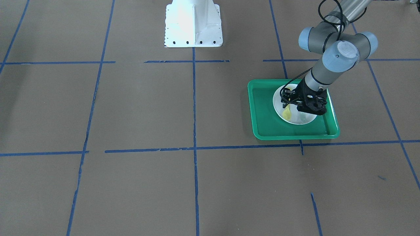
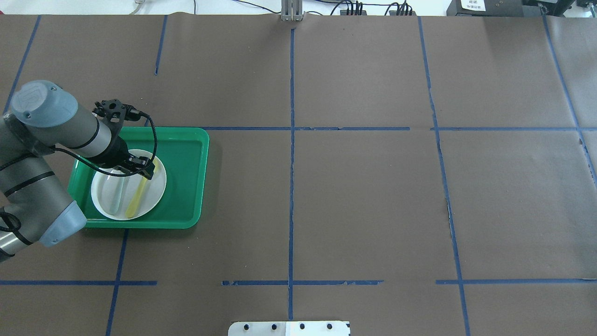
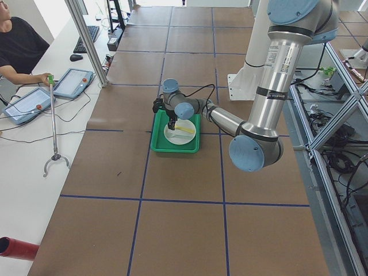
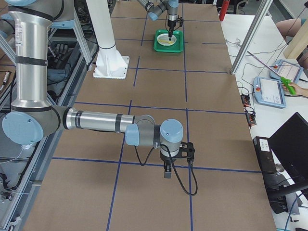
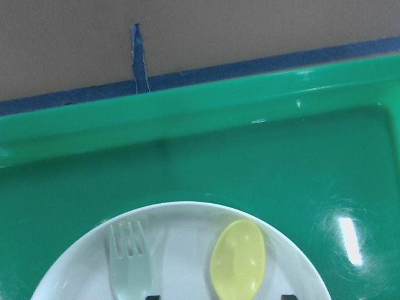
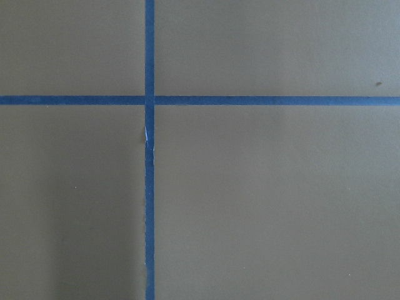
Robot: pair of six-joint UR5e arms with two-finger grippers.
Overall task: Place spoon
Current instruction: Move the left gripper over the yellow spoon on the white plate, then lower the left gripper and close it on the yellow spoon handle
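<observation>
The pale-yellow spoon (image 2: pixel 134 201) lies on the white plate (image 2: pixel 157 185) inside the green tray (image 2: pixel 186 163), beside a grey-translucent fork (image 2: pixel 116 196). My left gripper (image 2: pixel 138 169) hangs over the plate at the spoon's bowl end. In the left wrist view the spoon's bowl (image 5: pixel 239 259) and the fork (image 5: pixel 131 256) rest on the plate (image 5: pixel 181 215). Two dark fingertips (image 5: pixel 286 297) show wide apart at the bottom edge, so the gripper is open around the spoon. My right gripper (image 4: pixel 167 169) shows only in the exterior right view, above bare table; I cannot tell its state.
The tray (image 1: pixel 262 108) sits on brown paper crossed by blue tape lines. The robot's white base (image 1: pixel 193 24) stands at the table's middle edge. The right wrist view shows only paper and a tape crossing (image 6: pixel 149 100).
</observation>
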